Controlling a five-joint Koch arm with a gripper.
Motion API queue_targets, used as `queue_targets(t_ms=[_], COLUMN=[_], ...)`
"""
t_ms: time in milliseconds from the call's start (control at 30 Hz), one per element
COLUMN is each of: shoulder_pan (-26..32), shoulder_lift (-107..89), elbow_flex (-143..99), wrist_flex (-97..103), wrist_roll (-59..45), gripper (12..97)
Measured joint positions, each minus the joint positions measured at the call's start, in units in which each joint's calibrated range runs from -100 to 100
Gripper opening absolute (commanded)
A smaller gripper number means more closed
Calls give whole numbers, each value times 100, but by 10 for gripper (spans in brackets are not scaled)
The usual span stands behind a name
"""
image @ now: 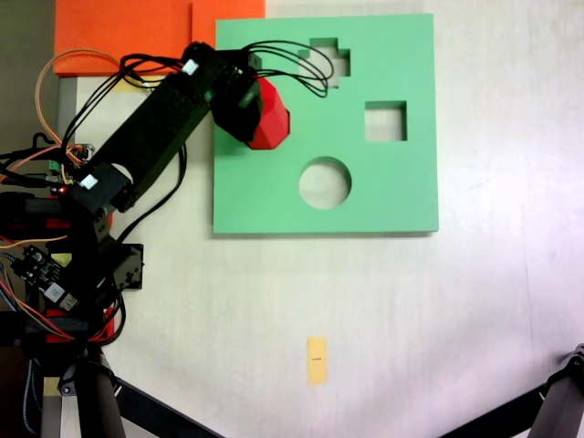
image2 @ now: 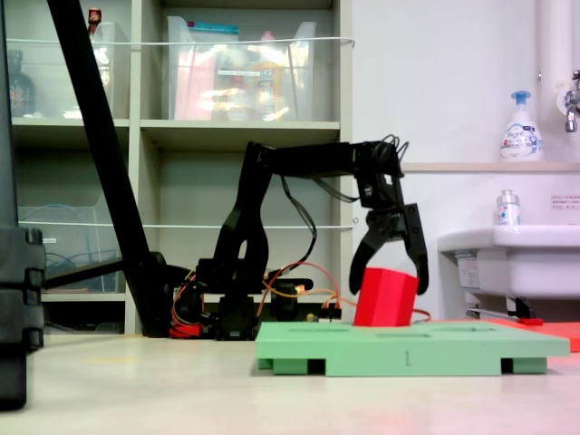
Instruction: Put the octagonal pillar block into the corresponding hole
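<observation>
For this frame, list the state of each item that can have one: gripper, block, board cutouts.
gripper: closed on the block, holding it
octagonal pillar block: tilted, lower edge on the green foam board, not seated in a hole
round cutout: empty
square cutout: empty
cross-shaped cutout: empty, partly behind cables
octagonal hole: hidden under the arm, cannot tell
</observation>
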Motion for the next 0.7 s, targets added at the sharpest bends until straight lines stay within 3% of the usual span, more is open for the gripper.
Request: queue_targets(t_ms=[200,500,700], shoulder_pan=[-122,-186,-190], shoulder_lift=[-14,0,0], elbow_flex=[-647,-1225,-1244], wrist_flex=[460,920,1028], wrist_roll=[-98,-112,-195], gripper=[560,958,958])
